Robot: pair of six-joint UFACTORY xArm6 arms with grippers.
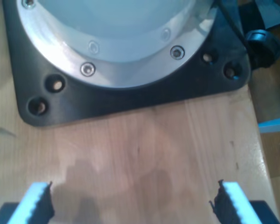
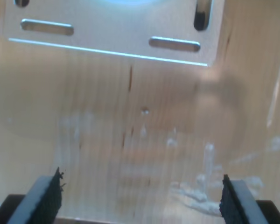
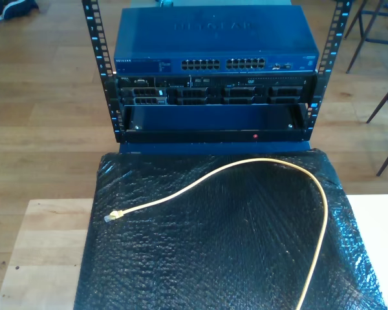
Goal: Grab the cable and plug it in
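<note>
First wrist view: my first gripper [image 1: 130, 203] points down at a bare wooden table [image 1: 144, 149], jaws spread wide, nothing between; one black base plate [image 1: 130, 100] ahead.

Second wrist view: my second gripper [image 2: 140, 196] likewise open and empty over wood, one slotted metal plate [image 2: 107, 32] ahead.

Exterior view: one yellow cable [image 3: 271, 165] arcs across the black bubble wrap [image 3: 233, 245], its plug [image 3: 111, 217] near the exterior view's left edge of the wrap. One rack [image 3: 213, 77] stands behind, holding one blue switch [image 3: 213, 39].

Wooden table [image 3: 42, 245]; black bubble wrap [image 3: 233, 258] on it, yellow cable [image 3: 265, 162] atop.
</note>
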